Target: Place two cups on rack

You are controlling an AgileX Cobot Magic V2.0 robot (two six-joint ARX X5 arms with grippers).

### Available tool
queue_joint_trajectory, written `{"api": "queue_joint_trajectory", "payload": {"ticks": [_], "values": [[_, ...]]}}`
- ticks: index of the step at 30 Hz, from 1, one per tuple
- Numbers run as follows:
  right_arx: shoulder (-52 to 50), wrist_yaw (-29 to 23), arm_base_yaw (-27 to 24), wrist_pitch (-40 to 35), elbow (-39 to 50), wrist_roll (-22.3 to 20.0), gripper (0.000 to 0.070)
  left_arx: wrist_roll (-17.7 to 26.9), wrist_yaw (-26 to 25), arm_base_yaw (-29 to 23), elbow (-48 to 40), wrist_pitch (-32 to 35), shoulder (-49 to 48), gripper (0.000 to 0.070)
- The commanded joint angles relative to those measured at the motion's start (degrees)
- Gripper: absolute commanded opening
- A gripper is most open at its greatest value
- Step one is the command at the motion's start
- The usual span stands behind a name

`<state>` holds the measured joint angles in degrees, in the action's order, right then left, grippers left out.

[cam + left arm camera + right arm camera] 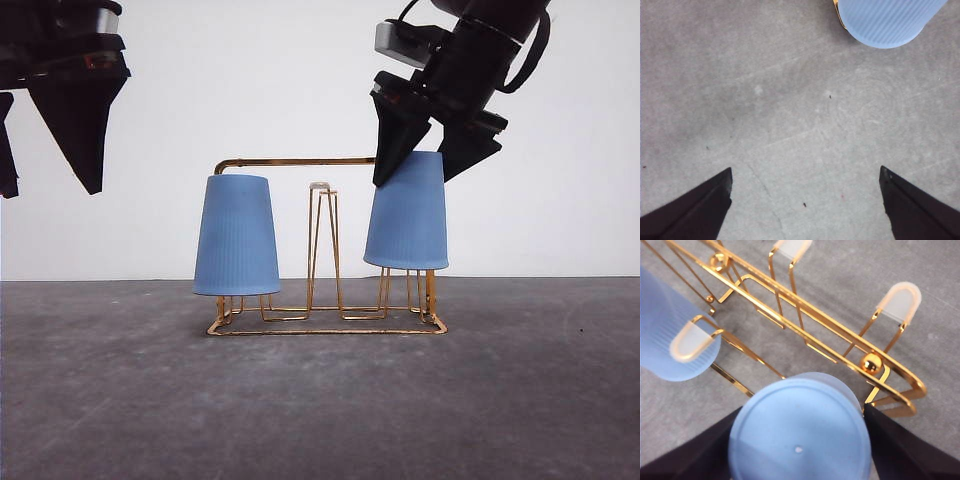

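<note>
The gold wire rack (330, 318) stands mid-table. One light-blue ribbed cup (236, 236) sits upside down over its left peg, rim low near the wire base. A second cup (407, 212) hangs upside down over the right peg, its rim higher than the first cup's. My right gripper (425, 160) is shut on its top end. In the right wrist view the fingers press both sides of that cup's base (800, 440), with the rack (805, 330) behind and the other cup (662, 335) beside it. My left gripper (45, 160) hangs open up at the left, holding nothing.
The rack's white-tipped middle peg (321, 187) stands bare between the cups. Grey tabletop (320, 410) spreads in front of the rack and under the left gripper (805, 200). The left cup (887, 22) shows at the edge of the left wrist view. A white wall is behind.
</note>
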<state>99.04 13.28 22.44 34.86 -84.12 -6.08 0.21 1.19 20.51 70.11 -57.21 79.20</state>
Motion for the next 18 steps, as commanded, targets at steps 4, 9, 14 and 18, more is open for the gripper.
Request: {"api": "queue_joint_trajectory", "payload": {"ticks": [4,9,14,18], "values": [[0.68,0.18,0.24,-0.05,-1.01,-0.43,0.0631,0.20,-0.15,0.28,0.90,0.18,0.55,0.0556],[0.60,0.20,0.20,0.04,-1.01,-0.12,0.0668,0.20,-0.15,0.28,0.90,0.24,0.55,0.0556],[-1.38,0.03,0.20,0.33,-1.07,0.15,0.0667,0.22,-0.15,0.28,0.90,0.32,0.55,0.0556],[-4.79,-0.54,0.18,0.32,-1.07,0.13,0.0667,0.24,-0.15,0.28,0.90,0.37,0.55,0.0556]]}}
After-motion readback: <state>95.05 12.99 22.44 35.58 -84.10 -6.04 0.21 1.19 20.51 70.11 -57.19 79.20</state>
